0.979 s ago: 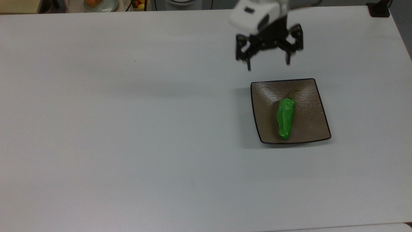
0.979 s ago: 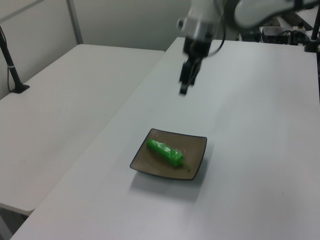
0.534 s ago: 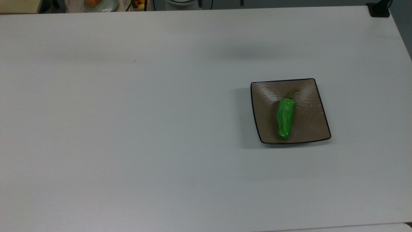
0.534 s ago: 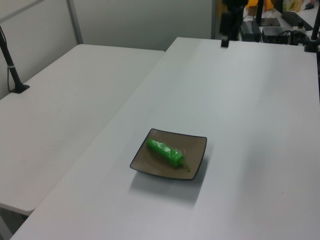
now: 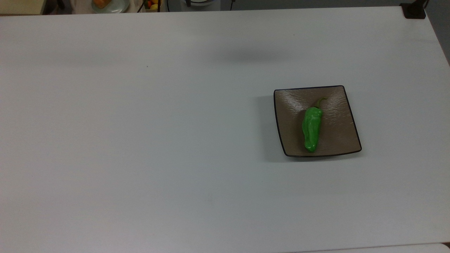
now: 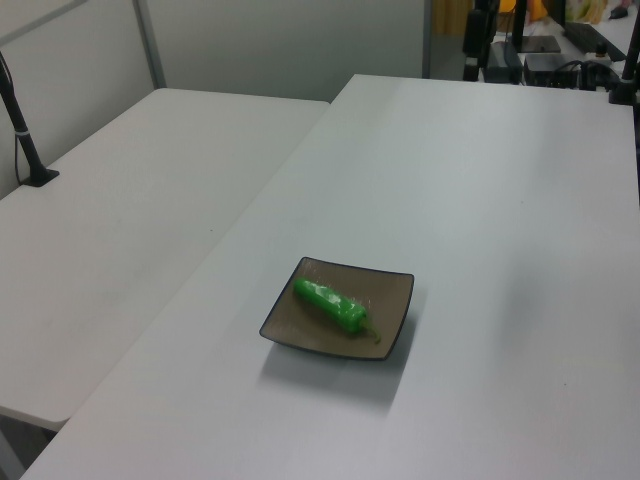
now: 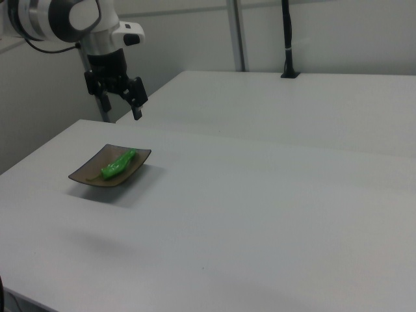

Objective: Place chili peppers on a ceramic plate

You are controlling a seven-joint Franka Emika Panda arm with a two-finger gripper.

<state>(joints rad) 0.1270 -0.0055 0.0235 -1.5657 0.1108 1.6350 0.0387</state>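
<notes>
My claw (image 7: 121, 104) hangs open and empty above the table (image 5: 140, 140), beyond the plate (image 5: 337, 133). The green pepper (image 5: 312, 128) lies on it.

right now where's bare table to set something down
Nearly all the white table is bare: everything to the top view's left of the ceramic plate, plus strips around it. The plate itself holds the chili pepper. The tool hangs open high above the table.
</notes>
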